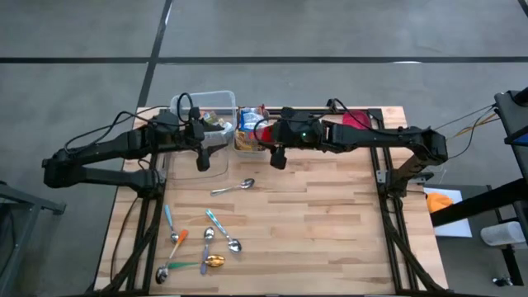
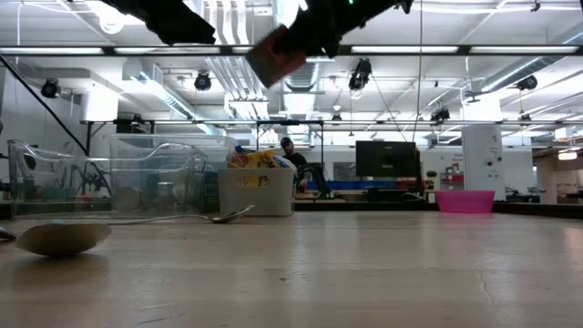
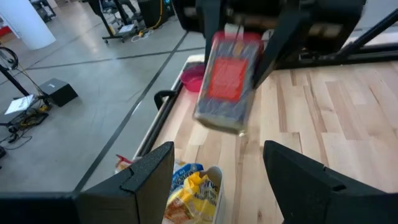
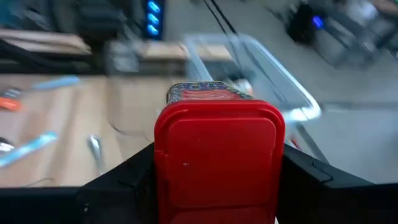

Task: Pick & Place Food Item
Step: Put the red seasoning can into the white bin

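Note:
The food item is a thick, box-shaped container with a red end and a red label, blurred in the wrist views. My right gripper (image 1: pixel 278 158) is shut on it, high above the table just in front of the small white box of snack packets (image 1: pixel 247 132). The low view shows the food item well clear of the tabletop. To its left, my left gripper (image 1: pixel 202 161) hangs open and empty in front of the clear plastic container (image 1: pixel 210 111). Its two fingers (image 3: pixel 149 177) frame the food item from a distance. My right gripper pinches the food item at its red end (image 4: pixel 171 162), one finger on each side. The rest of the food item sticks out beyond the fingertips, slanting down. It is lifted clear of the table and touches nothing else.
Several spoons lie on the near left of the wooden table, one (image 1: pixel 233 187) closer to the middle and a gold-bowled one (image 1: pixel 214 261) near the front edge. A pink bowl (image 1: pixel 356 120) stands at the far right. The table's right half (image 1: pixel 330 214) is bare wood.

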Action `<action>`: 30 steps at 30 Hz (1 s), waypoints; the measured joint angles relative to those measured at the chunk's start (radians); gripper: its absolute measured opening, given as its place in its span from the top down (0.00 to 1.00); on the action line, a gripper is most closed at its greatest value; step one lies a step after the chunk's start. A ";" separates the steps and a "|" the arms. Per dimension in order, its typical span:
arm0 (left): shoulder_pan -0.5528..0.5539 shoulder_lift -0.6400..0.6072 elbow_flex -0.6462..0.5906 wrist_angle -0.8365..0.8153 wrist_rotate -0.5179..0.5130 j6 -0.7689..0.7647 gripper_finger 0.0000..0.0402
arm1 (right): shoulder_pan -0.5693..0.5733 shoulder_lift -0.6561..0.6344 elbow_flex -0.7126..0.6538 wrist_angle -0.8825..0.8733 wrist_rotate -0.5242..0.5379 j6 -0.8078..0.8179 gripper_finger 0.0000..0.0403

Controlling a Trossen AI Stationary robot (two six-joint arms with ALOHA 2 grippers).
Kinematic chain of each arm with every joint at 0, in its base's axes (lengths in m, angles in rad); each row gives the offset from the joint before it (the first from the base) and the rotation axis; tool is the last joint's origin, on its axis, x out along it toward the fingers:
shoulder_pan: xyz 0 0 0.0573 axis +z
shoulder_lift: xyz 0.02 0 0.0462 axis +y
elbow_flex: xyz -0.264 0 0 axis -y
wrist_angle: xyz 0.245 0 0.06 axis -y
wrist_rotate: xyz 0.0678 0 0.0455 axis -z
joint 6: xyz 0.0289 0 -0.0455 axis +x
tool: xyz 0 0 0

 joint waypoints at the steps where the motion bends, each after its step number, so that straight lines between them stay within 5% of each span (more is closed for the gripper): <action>1: 0.000 0.000 -0.007 0.001 0.000 0.000 0.38 | 0.001 0.000 0.000 0.023 -0.027 -0.012 0.46; 15: 0.000 0.000 -0.149 0.279 0.000 0.003 0.38 | 0.000 0.023 -0.004 0.243 -0.115 -0.083 0.46; 30: -0.001 0.006 -0.194 0.326 0.001 0.030 0.38 | -0.002 0.123 -0.005 0.428 -0.147 -0.135 0.46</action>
